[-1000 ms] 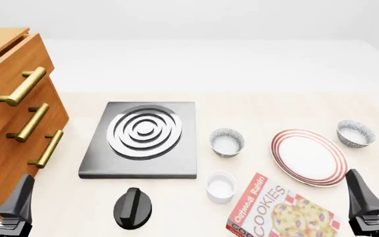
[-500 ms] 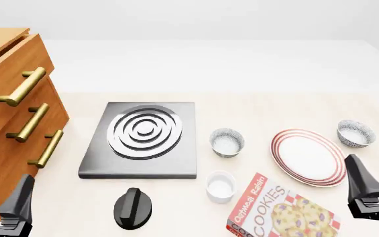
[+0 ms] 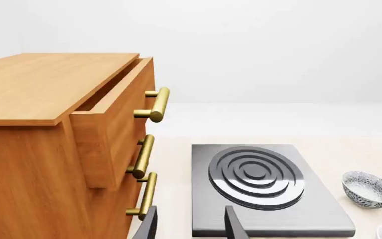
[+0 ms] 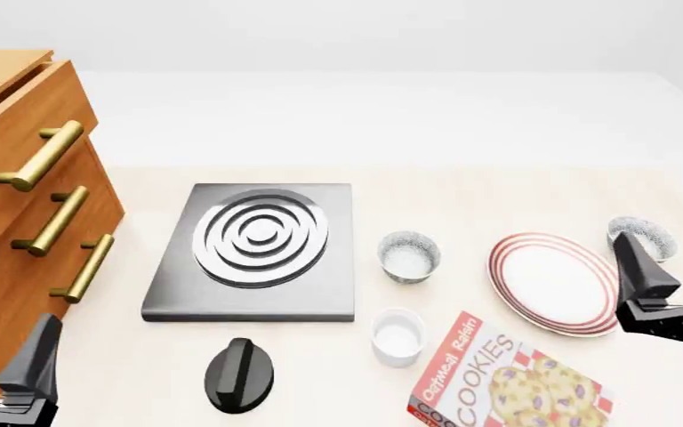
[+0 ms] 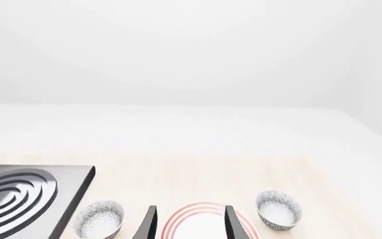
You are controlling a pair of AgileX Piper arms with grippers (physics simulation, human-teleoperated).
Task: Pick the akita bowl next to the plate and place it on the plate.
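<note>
Akita bowl (image 4: pixel 633 231): sits on the table just beside the plate's far right edge, upright, partly hidden in the front view by the right gripper; the right wrist view shows it whole, with nothing touching it (image 5: pixel 278 209).
Plate (image 4: pixel 554 281): flat on the table, right of centre, bare white middle inside red rings.
Right gripper (image 4: pixel 678 267): raised at the table's right edge, over the plate's right rim and just in front of the akita bowl; jaws spread wide, holding nothing.
Left gripper (image 4: pixel 4 351): low at the near left corner beside the wooden drawers (image 4: pixel 21 205); jaws parted, nothing between them.
Second speckled bowl (image 4: pixel 409 255): between the stove (image 4: pixel 256 251) and the plate (a twin of the task's bowl, but well apart from the plate).
White cup (image 4: pixel 397 336): nearer than that bowl, just left of the cookie box (image 4: pixel 502 381).
Black knob (image 4: pixel 238 374): on the table in front of the stove.
</note>
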